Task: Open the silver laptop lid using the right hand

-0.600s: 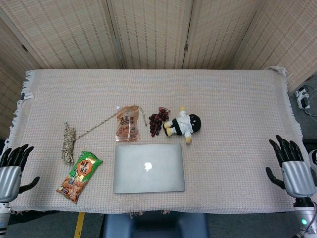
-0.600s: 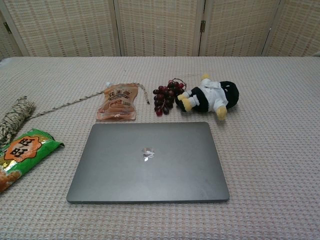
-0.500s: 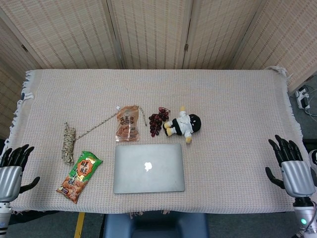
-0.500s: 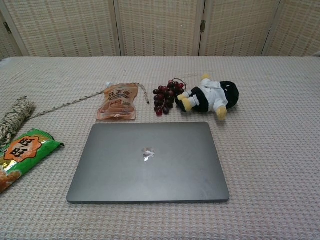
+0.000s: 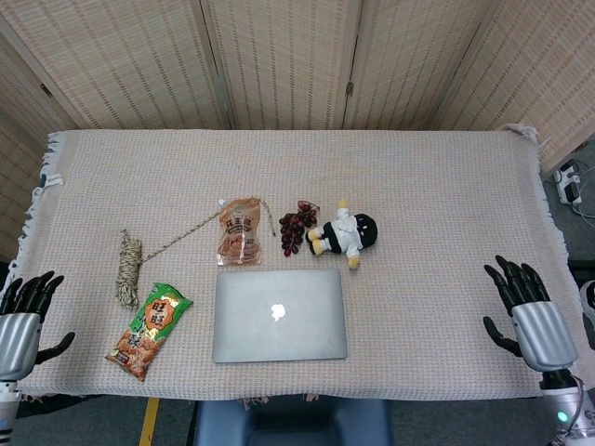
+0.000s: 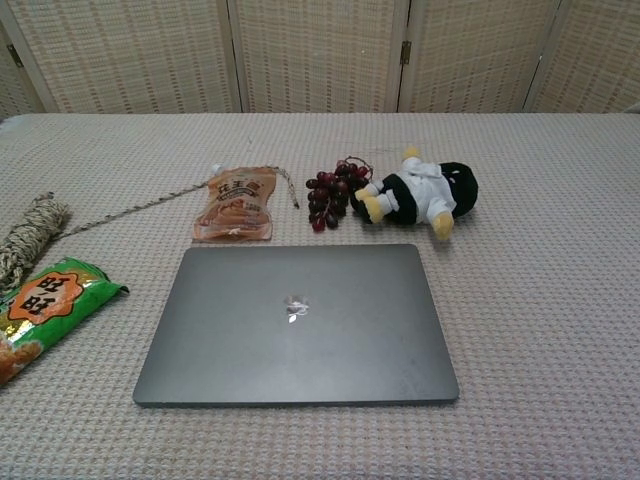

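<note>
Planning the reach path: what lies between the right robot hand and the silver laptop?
Only bare woven tablecloth. The head view shows the right robot hand open at the table's right edge, with nothing between it and the closed silver laptop.

Right hand [image 5: 527, 319] now further in over the table edge, nearer the laptop [image 5: 279, 314], fingers spread.

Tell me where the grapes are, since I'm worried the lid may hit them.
In the head view, the grapes lie beyond the closed laptop, between the orange pouch and the plush toy.
</note>
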Tool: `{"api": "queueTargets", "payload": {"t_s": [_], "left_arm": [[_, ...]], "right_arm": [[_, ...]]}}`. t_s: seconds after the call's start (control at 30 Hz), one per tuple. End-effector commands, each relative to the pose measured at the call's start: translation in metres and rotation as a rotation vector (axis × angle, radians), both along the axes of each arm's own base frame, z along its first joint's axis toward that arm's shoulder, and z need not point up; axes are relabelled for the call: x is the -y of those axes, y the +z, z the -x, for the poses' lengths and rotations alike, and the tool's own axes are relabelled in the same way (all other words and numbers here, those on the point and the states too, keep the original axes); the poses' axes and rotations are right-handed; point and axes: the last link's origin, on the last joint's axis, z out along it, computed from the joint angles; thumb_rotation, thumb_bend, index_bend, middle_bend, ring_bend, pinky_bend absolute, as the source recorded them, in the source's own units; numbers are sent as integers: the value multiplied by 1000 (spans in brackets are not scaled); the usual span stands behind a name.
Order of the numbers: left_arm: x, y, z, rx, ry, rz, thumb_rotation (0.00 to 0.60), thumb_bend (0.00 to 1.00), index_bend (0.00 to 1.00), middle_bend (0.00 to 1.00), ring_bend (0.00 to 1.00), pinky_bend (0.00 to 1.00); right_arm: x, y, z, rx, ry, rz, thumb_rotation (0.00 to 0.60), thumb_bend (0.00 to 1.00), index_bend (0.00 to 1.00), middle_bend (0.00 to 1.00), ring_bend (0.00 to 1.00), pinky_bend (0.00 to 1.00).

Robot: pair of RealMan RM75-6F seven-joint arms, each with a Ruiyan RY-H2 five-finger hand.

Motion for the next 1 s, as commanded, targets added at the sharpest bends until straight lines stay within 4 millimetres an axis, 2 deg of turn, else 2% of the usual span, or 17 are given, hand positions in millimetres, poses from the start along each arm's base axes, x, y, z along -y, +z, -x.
{"api": "queueTargets", "payload": {"t_s": [0.03,0.17,0.3,0.7,1.0], "left_arm": [[1,-1,-1,3,-5,1,600,261,137,117,121,0],[3,-2,-3,4,-15,10,600,261,138,117,121,0],[4,0,-3,10,-21,2,600,261,139,116,121,0],[2,-5,-13,-1,-72,38,600,261,140,117,123,0],[2,-7,-12,8,-69,52,600,261,140,117,123,0]], "right_arm": [[7,-8,-12,12,58,-44,600,412,0,0,40,0],[19,-21,-27,21,121,-115,600,411,0,0,41,0],[29,-42,-50,14,210,-216,600,412,0,0,40,0],[51,-123,-128,15,428,-504,600,411,0,0,33,0],[64,-177,-168,-33,489,-544,600,412,0,0,0,0]]}}
